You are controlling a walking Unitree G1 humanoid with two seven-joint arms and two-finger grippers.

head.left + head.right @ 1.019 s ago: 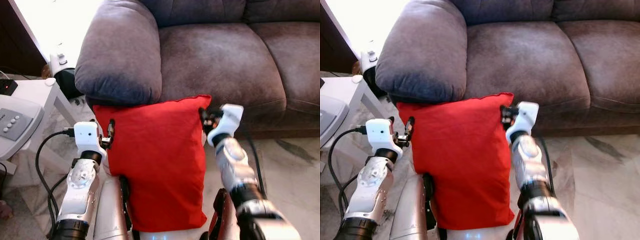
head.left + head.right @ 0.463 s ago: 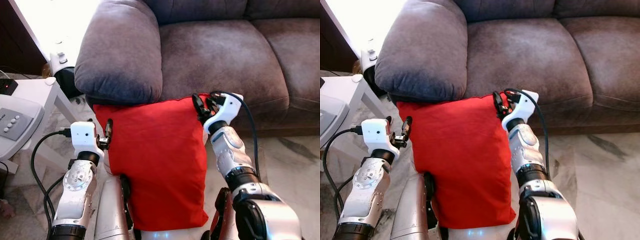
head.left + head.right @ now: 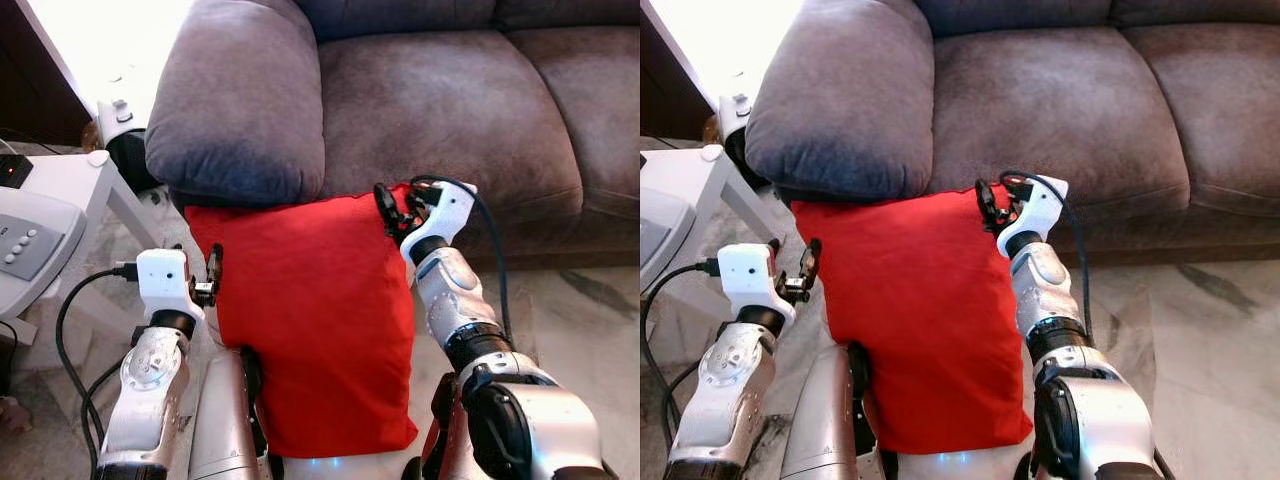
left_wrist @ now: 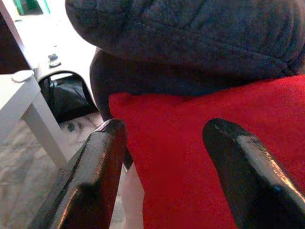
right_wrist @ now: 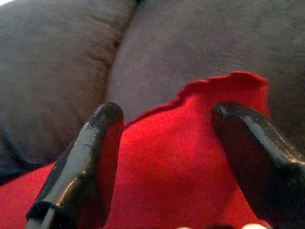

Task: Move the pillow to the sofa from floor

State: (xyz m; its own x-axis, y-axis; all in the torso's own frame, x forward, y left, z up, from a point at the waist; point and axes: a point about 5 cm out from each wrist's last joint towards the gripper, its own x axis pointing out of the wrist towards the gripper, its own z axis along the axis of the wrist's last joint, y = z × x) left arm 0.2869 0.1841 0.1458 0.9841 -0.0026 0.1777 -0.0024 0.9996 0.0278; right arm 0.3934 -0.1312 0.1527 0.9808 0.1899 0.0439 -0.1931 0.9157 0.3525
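Observation:
A red pillow [image 3: 310,320] stands upright on its edge in front of me, its top leaning under the padded armrest [image 3: 240,100] of the grey-brown sofa [image 3: 450,110]. My left gripper [image 3: 213,272] is at the pillow's left edge, open, and the left wrist view has the pillow's upper left corner [image 4: 143,109] between its spread fingers [image 4: 102,157]. Over the top right corner sits my right gripper [image 3: 395,210], also open. In the right wrist view that corner [image 5: 228,86] lies between its two fingers [image 5: 95,143].
A white side table [image 3: 60,185] with a grey button panel [image 3: 25,245] stands at my left, and a black cable [image 3: 70,320] loops by my left arm. Marble floor [image 3: 580,320] lies open to the right. The sofa seat is bare.
My right gripper has moved left and up from the pillow's right edge onto its top right corner. The left gripper stays at the left edge, and the pillow has not shifted.

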